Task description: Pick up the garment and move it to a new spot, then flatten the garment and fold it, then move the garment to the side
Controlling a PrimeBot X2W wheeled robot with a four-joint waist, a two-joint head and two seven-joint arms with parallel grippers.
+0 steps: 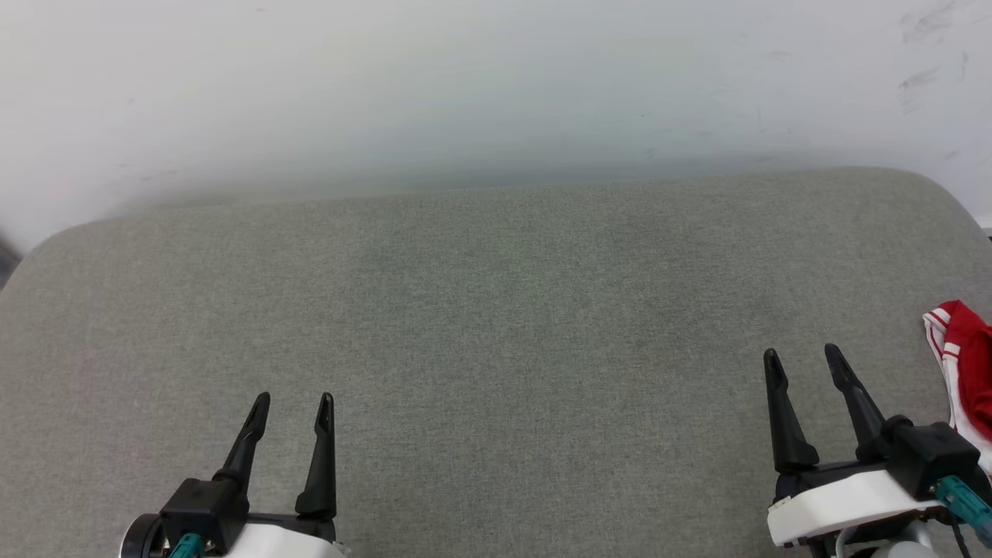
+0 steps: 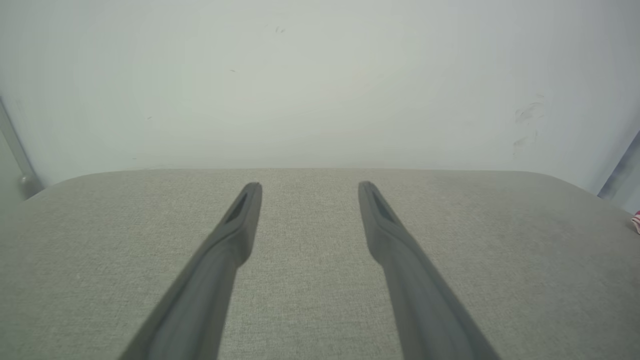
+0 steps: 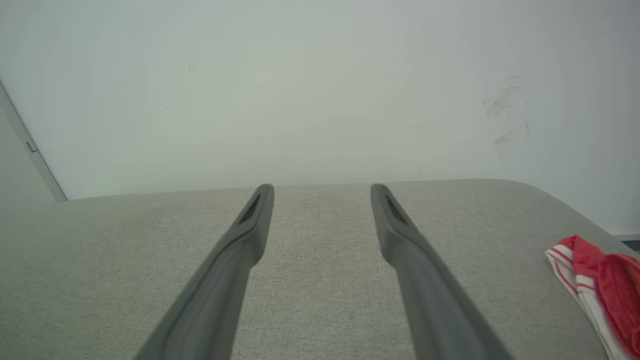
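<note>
On grey cushion (image 1: 496, 349) by wall (image 1: 465, 77), garment (image 1: 969, 349)

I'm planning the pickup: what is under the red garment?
The garment lies on the grey fabric surface, near its right edge. Anything beneath the bunched cloth is covered.

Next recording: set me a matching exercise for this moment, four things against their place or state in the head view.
Things:
1. left gripper
2. right gripper
3. garment
4. grey fabric surface

Place or state:
A. bunched at the right edge
B. open, lower left
C. open, lower right, near the red cloth
D. spans the width of the view

Pairs: 1-B, 2-C, 3-A, 4-D
</note>
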